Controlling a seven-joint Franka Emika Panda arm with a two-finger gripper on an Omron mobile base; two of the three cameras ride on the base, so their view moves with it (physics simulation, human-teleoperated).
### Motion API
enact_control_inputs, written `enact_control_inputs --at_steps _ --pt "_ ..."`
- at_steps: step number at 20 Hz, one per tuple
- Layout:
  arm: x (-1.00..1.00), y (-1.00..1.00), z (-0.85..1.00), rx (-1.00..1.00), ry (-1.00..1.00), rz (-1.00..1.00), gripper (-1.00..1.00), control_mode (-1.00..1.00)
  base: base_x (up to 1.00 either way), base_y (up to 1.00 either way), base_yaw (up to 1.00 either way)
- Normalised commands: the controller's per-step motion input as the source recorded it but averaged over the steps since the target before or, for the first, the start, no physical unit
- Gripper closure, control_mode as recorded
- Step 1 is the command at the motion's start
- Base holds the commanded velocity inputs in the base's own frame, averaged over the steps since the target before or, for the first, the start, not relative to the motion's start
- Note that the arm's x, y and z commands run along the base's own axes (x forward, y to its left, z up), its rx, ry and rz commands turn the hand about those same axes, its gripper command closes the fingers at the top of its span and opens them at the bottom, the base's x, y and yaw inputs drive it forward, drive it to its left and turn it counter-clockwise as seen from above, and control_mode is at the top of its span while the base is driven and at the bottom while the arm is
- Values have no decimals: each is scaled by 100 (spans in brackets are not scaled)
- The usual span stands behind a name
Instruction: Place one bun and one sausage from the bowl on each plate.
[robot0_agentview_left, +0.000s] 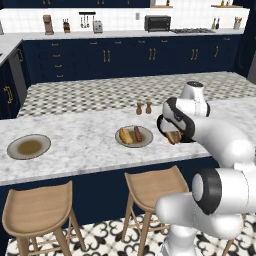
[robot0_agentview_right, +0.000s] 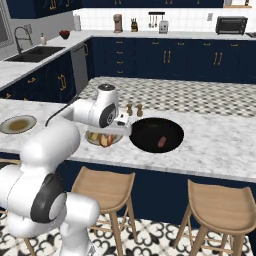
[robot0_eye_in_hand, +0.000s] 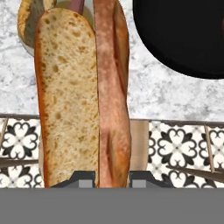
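Observation:
My gripper (robot0_eye_in_hand: 112, 178) is shut on a long split bun (robot0_eye_in_hand: 65, 96), which runs up the middle of the hand view. In the left base view the gripper (robot0_agentview_left: 172, 134) holds that bun (robot0_agentview_left: 174, 137) just above the counter, right of the middle plate (robot0_agentview_left: 146, 142). That plate carries a bun (robot0_agentview_left: 125, 136) and a sausage (robot0_agentview_left: 137, 133). The black bowl (robot0_agentview_right: 145, 131) lies right of the hand with one sausage (robot0_agentview_right: 161, 141) in it; its rim (robot0_eye_in_hand: 183, 43) shows at the upper right of the hand view. A second grey plate (robot0_agentview_left: 29, 146) with nothing on it sits far left.
Two small brown shakers (robot0_agentview_left: 143, 108) stand behind the middle plate. Wooden stools (robot0_agentview_left: 152, 187) stand under the counter's front edge. The marble counter (robot0_agentview_left: 80, 135) stretches bare between the two plates.

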Motion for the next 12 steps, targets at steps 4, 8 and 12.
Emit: enact_control_inputs --at_steps 4,8,12 --pt "-14 12 31 -1 0 -9 100 -100 0 0 0" --pt "-16 10 21 0 0 -14 100 -100 0 0 0" --pt "-4 -2 20 2 0 -13 100 -100 0 0 0"
